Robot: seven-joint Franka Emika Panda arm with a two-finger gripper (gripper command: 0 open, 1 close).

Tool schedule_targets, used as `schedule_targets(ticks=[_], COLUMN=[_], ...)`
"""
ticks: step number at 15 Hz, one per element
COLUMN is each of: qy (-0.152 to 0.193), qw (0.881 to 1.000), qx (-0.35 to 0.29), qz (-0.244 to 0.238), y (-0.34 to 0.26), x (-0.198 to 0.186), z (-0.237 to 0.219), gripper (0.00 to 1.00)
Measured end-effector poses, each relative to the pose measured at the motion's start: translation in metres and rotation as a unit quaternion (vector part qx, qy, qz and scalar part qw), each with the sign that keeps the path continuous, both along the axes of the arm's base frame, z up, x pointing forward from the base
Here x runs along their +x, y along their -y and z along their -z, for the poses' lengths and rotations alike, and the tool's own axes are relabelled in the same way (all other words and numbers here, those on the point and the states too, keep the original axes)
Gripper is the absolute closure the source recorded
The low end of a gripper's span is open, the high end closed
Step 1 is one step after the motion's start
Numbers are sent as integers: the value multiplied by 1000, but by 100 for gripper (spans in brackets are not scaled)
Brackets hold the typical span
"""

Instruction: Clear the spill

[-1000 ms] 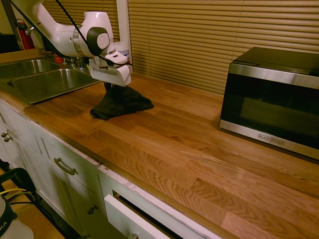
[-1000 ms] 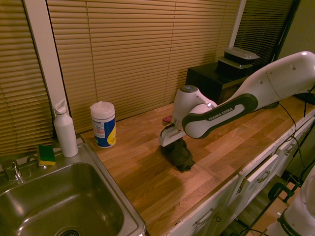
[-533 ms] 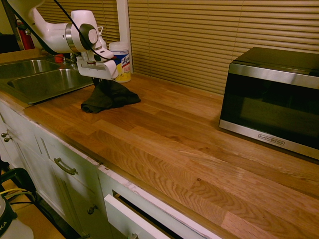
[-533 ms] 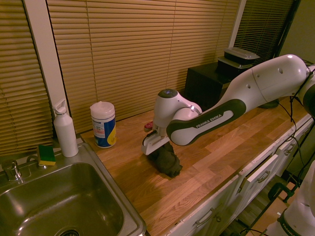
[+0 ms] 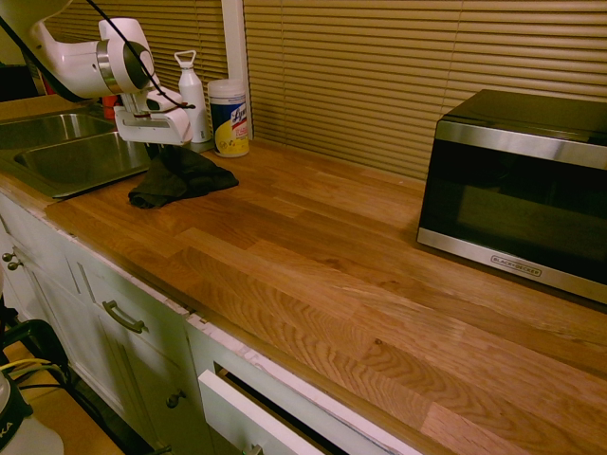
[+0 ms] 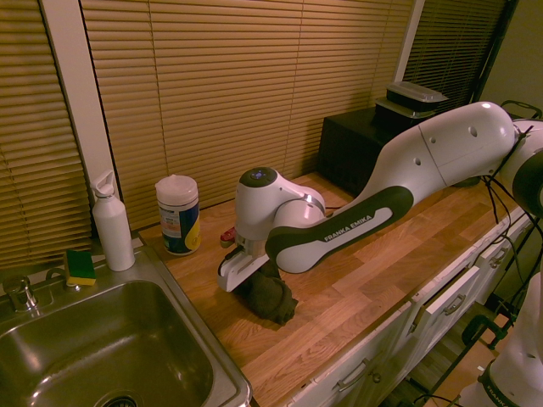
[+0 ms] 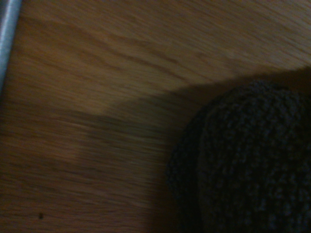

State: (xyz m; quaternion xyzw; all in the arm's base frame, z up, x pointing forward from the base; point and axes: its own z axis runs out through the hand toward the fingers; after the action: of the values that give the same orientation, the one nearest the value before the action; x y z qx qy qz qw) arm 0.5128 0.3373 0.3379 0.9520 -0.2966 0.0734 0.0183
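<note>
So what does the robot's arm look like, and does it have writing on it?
The arm is glossy white with rounded, chunky segments. A dark grey-green band runs along the forearm with white letters reading FRANKA EMIKA. The wrist joint has a dark round cap. Thin black cables trail over it. The gripper has a flat white body; its fingers are hidden.

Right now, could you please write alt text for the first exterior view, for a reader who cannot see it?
A white robot arm's gripper, pointing down, holds a dark cloth on a wooden countertop beside a steel sink. Behind it stand a wipes canister and a white bottle; a microwave sits at the right.
</note>
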Motion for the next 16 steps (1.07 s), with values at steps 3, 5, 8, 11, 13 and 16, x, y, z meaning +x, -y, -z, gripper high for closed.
schedule_targets(ticks=[3, 5, 8, 11, 13, 16], qy=[-1, -1, 0, 0, 0, 3], qw=[1000, 1000, 1000, 1000, 1000, 1000], qx=[-5, -10, -11, -11, -10, -7], qz=[-11, -12, -11, -10, -11, -9], y=[-18, -21, -21, -21, -23, -28], x=[-4, -5, -5, -5, -6, -10], z=[0, 1, 1, 1, 1, -1], gripper=[100, 0, 0, 0, 0, 0])
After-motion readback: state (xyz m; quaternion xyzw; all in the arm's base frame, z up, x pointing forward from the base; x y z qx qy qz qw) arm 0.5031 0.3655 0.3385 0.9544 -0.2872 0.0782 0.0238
